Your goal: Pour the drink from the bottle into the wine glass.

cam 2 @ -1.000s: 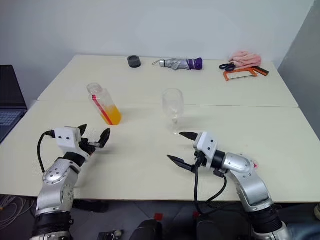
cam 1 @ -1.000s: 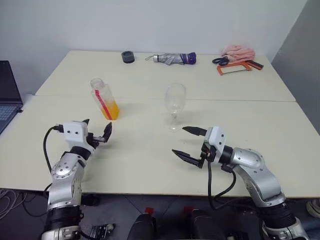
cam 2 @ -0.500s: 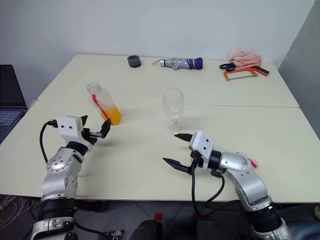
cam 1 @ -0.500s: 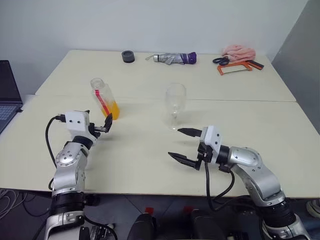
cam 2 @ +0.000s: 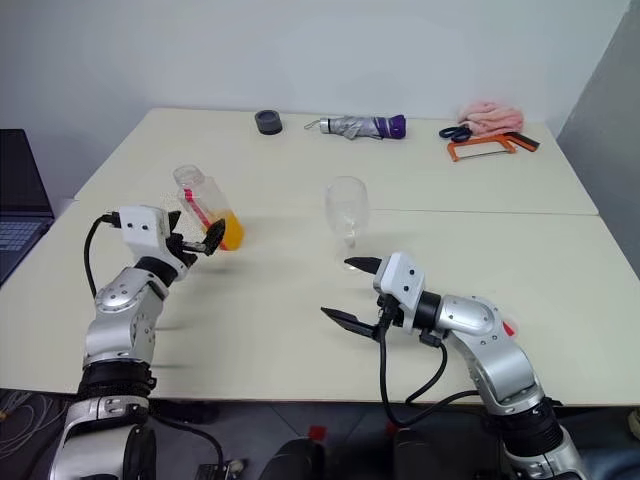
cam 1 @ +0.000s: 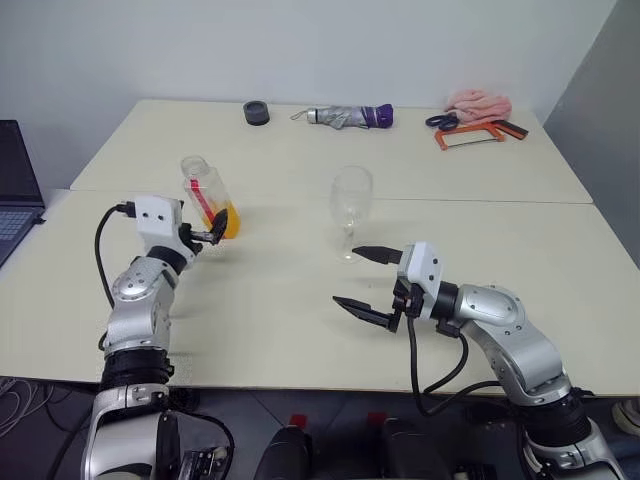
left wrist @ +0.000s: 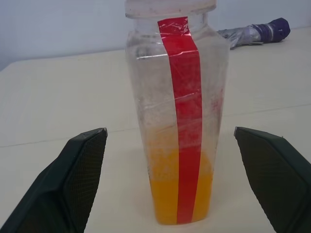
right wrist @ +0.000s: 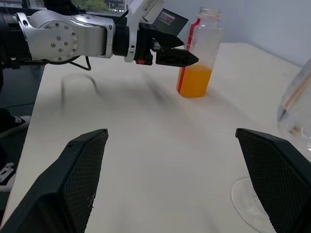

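Note:
A clear bottle (cam 1: 208, 195) with a red stripe stands on the table's left side, with orange drink (cam 1: 223, 221) in its lower part. My left gripper (cam 1: 203, 236) is open and level just in front of it. In the left wrist view its fingers (left wrist: 80, 174) stand wide on either side of the bottle (left wrist: 177, 111), apart from it. The empty wine glass (cam 1: 351, 203) stands upright mid-table. My right gripper (cam 1: 347, 276) is open and empty, hovering in front of the glass and pointing left. The right wrist view shows the bottle (right wrist: 199, 53) and the glass's foot (right wrist: 252, 206).
Along the far edge lie a black tape roll (cam 1: 256, 113), a folded umbrella (cam 1: 345, 117), a pink cloth (cam 1: 477, 102), scissors and an orange hacksaw (cam 1: 470, 136). A laptop (cam 1: 14, 190) sits at the left edge. A seam (cam 1: 480, 201) runs across between the two tabletops.
My left gripper has risen and moved forward, from short of the bottle to right in front of it, still open. The right gripper has stayed about where it was.

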